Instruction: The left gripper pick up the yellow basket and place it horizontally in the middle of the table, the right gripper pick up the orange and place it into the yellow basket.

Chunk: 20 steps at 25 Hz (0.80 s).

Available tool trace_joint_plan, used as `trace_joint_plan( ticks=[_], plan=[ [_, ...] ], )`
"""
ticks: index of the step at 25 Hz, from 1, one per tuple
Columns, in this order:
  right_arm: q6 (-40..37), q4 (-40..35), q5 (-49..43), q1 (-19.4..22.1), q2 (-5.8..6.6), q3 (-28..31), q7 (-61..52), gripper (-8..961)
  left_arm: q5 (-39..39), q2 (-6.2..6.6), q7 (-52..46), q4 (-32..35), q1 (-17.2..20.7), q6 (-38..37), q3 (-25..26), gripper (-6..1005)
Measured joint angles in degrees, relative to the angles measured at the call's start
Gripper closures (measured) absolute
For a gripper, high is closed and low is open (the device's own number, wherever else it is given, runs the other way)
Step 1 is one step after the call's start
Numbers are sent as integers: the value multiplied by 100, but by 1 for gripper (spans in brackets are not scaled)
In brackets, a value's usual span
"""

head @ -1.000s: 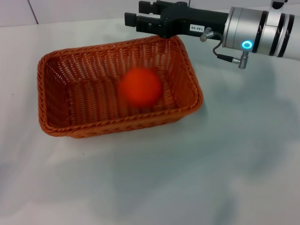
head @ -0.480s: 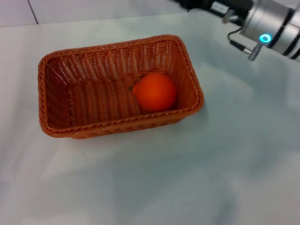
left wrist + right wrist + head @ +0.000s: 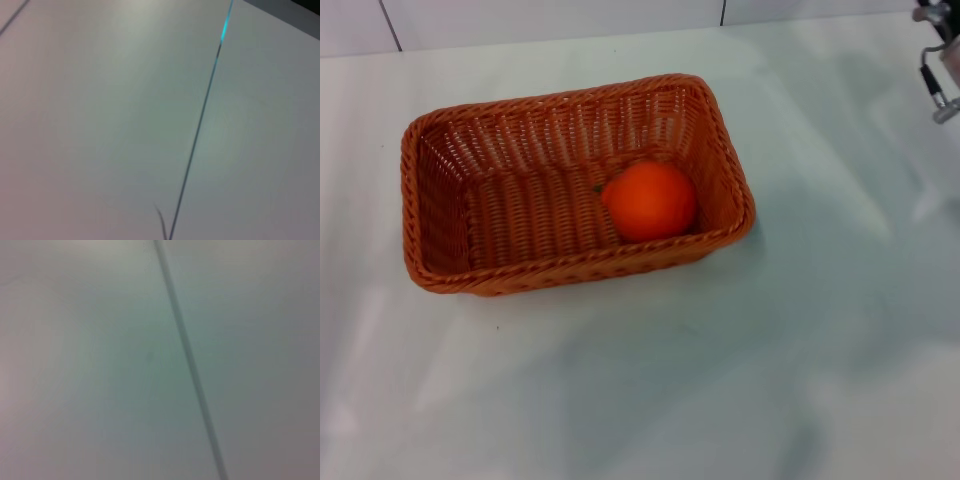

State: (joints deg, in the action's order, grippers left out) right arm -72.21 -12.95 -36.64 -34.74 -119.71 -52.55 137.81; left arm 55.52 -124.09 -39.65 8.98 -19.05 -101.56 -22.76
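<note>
Basket [image 3: 440,215] long axis left-right; orange [image 3: 649,201] inside, right end.

The white bench [image 3: 740,360] carries one thing directly: the orange-brown wicker basket [image 3: 450,160], lying flat with its long side across. It sits well apart from the right pincer's arm at the far right corner.
</note>
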Motion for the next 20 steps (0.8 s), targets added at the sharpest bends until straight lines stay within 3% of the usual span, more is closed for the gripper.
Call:
trace_joint_plan(
  ticks=[8, 20],
  plan=[
    [-7, 357, 921, 71, -27, 177, 1202, 205, -100, 5, 106, -66, 6, -114, -6, 278],
    [123, 513, 1230, -16, -34, 346, 1264, 205, -126, 32, 64, 96, 244, -243, 6, 268]
  ],
)
